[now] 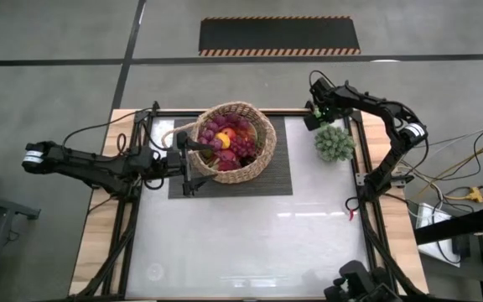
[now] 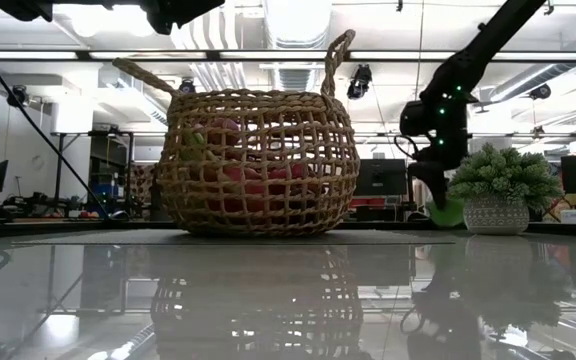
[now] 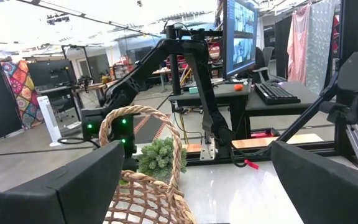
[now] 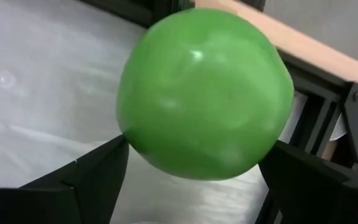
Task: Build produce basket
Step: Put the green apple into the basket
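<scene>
**Green apple between the right fingers at the far right corner; basket loaded on the mat**

The basket [image 1: 235, 141] stands on a dark ribbed mat [image 1: 275, 178] at the far middle of the table [image 1: 250, 243]. It is upright, with its two thin loop handles raised, and it holds the produce [image 1: 228, 137]: purple grape bunches, reddish and pink pieces and a yellow-orange piece heaped together. In the low view, pink and red fruit show through the open weave.

The right gripper [image 1: 312, 116] is at the far right corner of the table, well apart from the basket and just beside a spiky grey-green leafy clump [image 1: 334, 143] in a pale pot. Its wrist view shows a green apple [image 4: 204, 93] filling the space between the two dark fingers [image 4: 98, 171], which stand wide and reach the fruit on both sides. In the low view the apple [image 2: 446, 212] appears low beneath that gripper, close to the pot; whether it rests on the table or is lifted clear of it cannot be told.

The left gripper [image 1: 189, 159] is at the basket's left rim, next to one loop handle. Its fingers [image 3: 73, 186] are spread wide, holding nothing, with the handle [image 3: 138, 134] rising between them in its wrist view.
</scene>
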Action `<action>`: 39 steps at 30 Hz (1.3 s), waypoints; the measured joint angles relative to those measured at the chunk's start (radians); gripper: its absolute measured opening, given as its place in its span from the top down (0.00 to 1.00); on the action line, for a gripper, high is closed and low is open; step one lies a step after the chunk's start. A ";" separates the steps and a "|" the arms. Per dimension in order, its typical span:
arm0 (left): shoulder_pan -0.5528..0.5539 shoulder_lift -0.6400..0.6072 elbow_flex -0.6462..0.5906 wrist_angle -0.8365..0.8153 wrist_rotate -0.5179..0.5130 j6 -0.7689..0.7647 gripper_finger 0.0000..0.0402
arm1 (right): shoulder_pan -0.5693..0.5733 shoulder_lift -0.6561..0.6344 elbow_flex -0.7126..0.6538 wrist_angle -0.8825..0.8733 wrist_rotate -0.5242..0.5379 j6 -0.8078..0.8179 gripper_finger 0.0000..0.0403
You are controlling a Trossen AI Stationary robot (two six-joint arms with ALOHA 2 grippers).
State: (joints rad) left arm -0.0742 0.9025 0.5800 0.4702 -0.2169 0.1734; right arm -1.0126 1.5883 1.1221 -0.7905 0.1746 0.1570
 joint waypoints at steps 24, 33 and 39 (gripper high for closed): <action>0.000 0.000 0.000 0.000 0.000 0.000 0.03 | 0.000 0.015 0.036 -0.025 -0.047 0.044 0.09; 0.000 0.000 0.000 0.000 0.000 0.000 0.03 | 0.000 0.015 0.019 0.020 -0.046 0.029 0.12; 0.000 0.000 0.000 0.000 0.000 0.000 0.03 | 0.000 0.011 0.017 0.018 -0.050 0.026 0.19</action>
State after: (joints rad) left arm -0.0742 0.9026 0.5800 0.4702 -0.2170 0.1734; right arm -1.0122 1.5995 1.1393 -0.7722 0.1242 0.1830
